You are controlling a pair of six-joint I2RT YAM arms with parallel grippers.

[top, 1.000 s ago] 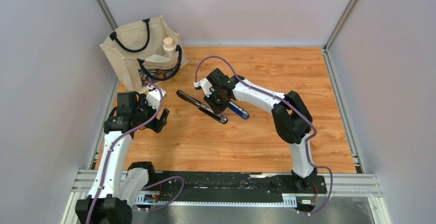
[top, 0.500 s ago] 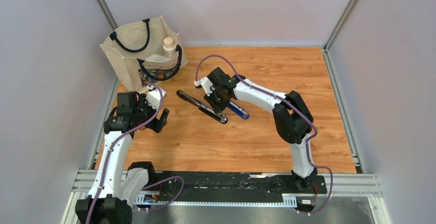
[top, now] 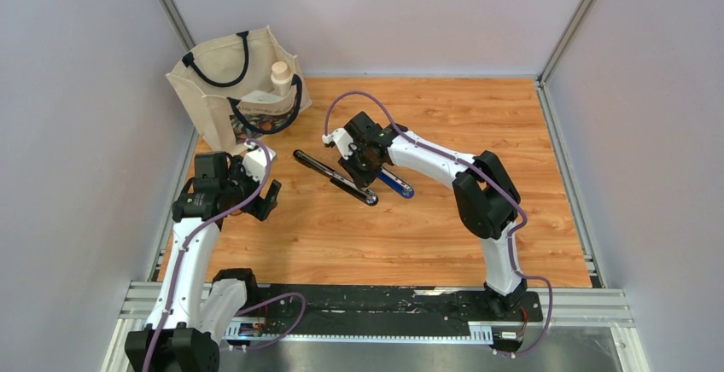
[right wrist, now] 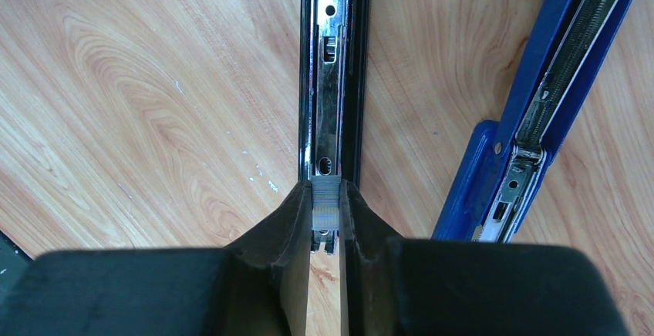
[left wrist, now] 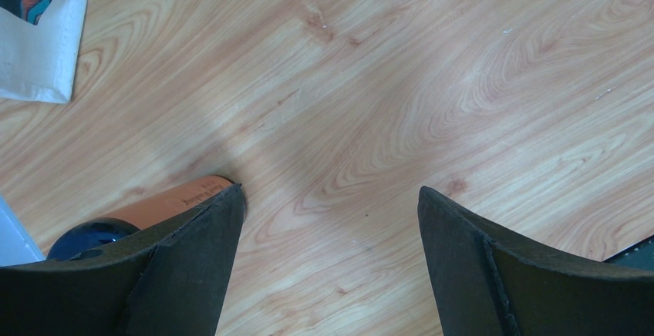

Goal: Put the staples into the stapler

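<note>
Right gripper [right wrist: 325,220]: fingers pinched nearly together on a short grey staple strip [right wrist: 325,203], which stands between the pads. The strip is at the near end of the black stapler [right wrist: 332,82], directly over its open chrome magazine channel. Whether it sits in the channel or just above it cannot be told.

The blue stapler [right wrist: 555,82] lies just to the right, also opened flat, rail exposed, angled away from the black one. Both rest on the wood-grain table [top: 410,235].

Left gripper [left wrist: 332,197]: jaws wide apart, nothing between them, above bare tabletop at the left side. An orange object with a dark blue end [left wrist: 166,205] is partly hidden behind its left finger. The tote bag [top: 224,90] stands at the far-left corner, a white bottle [top: 280,73] in it.
</note>
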